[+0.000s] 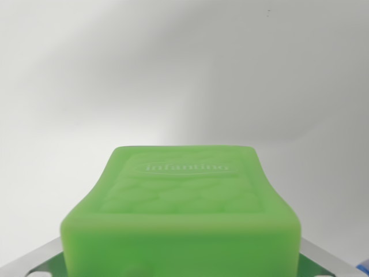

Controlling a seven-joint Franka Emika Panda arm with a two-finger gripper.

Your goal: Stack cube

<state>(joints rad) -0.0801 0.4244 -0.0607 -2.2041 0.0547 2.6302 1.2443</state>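
Green soft cube (181, 210) fills the wrist view, embossed face up, long axis running away; gripper (183, 266) state unclear.

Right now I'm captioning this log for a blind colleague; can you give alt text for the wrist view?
A bright green cube with a raised oval logo on its top face fills the lower middle of the wrist view, close to the camera and slightly blurred. Metal parts show at the bottom corners beside it. Behind it is a plain white surface.
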